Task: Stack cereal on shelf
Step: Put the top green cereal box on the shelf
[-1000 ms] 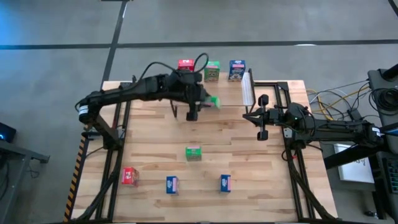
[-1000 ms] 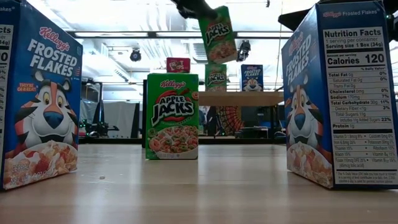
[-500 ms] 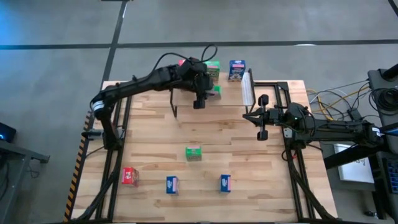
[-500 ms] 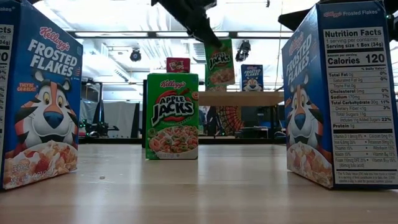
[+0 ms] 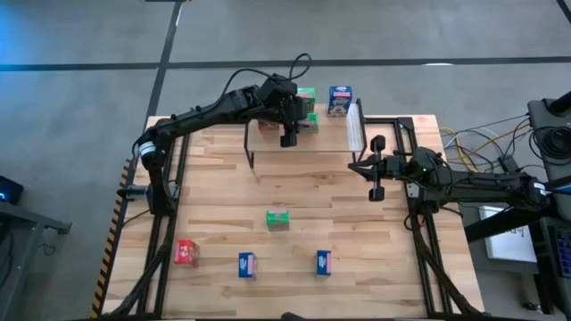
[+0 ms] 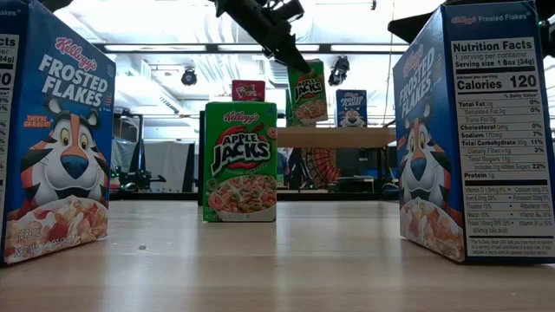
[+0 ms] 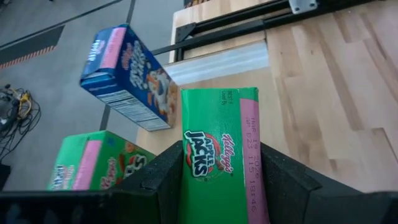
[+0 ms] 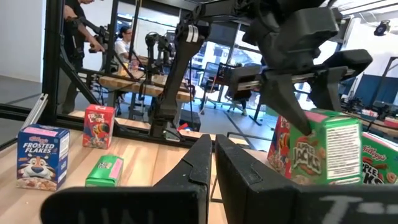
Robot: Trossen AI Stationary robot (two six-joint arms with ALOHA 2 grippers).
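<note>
My left gripper is over the shelf at the table's far side, shut on a green cereal box. In the low view this box hangs just above the shelf's plank. A green box and a blue box stand on the shelf's far side, and a red box stands there too. Green, red and two blue boxes stand on the tabletop. My right gripper waits shut at the right, touching nothing. My left gripper pinches the green box near its top end between its two fingers, one on each of two opposite faces. The fingers come from above, slanting toward the table's right side. The box hangs below them, nearly upright and slightly tilted; whether its bottom touches the plank I cannot tell.
The shelf's pale metal strip lies at its right end. Its thin black legs stand on the tabletop. Black frame rails run along the table's left and right sides. People show in the room behind in the right wrist view.
My left gripper has carried the green box toward the table's far edge and a little right, over the shelf, and has come down. The box has gone from tilted and high to nearly upright just above the plank. The gripper has stayed shut on it.
</note>
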